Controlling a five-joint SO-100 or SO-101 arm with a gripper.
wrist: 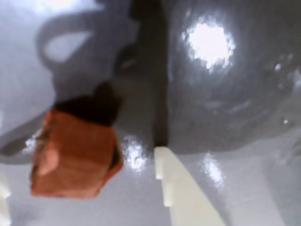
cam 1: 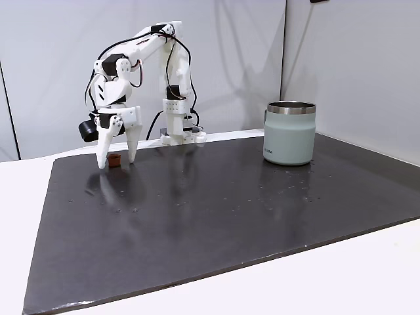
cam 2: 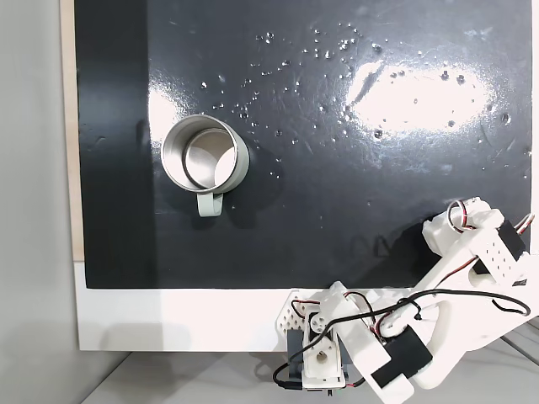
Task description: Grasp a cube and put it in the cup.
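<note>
While the arm hangs low, we go view by view.
Wrist view: the cube (wrist: pixel 75 157), matte terracotta with crisp edges, lies on the glossy dark tabletop (wrist: pixel 235 103) between spread jaws; one white finger (wrist: pixel 181 188) stands beside it.
Fixed view: the gripper (cam 1: pixel 117 161) straddles the cube (cam 1: pixel 114 161), well apart from the cup (cam 1: pixel 289 132).
Handling: we judge it light and rigid; pinch opposite flat faces.
Fixed view from above: the cup (cam 2: pixel 240 160), steel-rimmed with a smooth sage wall, stands upright.

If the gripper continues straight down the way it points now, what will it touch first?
Probably the dark mat: the open gripper points down, its fingertips almost touching it, with the cube between the fingers.
</note>
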